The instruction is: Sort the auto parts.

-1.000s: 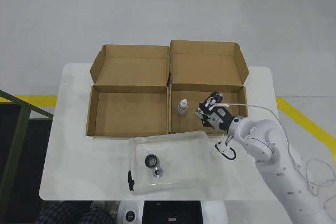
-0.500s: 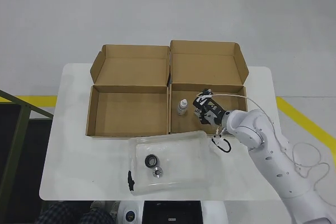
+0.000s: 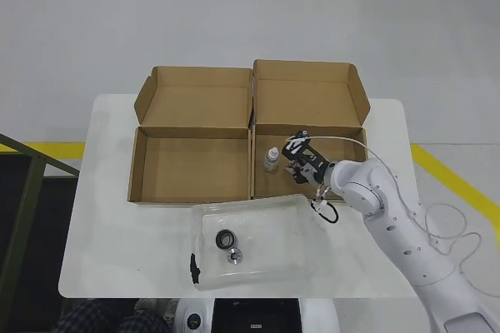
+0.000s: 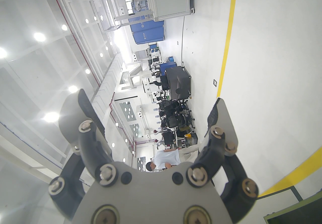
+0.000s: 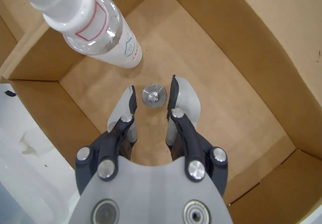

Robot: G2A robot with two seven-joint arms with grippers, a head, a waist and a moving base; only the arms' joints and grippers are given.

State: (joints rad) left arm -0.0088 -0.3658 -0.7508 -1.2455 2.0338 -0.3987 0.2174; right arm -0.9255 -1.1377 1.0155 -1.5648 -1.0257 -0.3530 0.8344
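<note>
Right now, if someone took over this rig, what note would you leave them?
Left gripper: open, empty, pointing out into the room.
Right gripper: open, low in the right box, fingers either side of a metal disc on the box floor, not touching it.
Done: bottle upright in that box beside the disc.
Left: bearing, metal part and black clip wait in the tray.

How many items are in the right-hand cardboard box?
2: a bottle standing near the middle of the left wall; a round metal part on the floor under the right gripper. More may be hidden.
</note>
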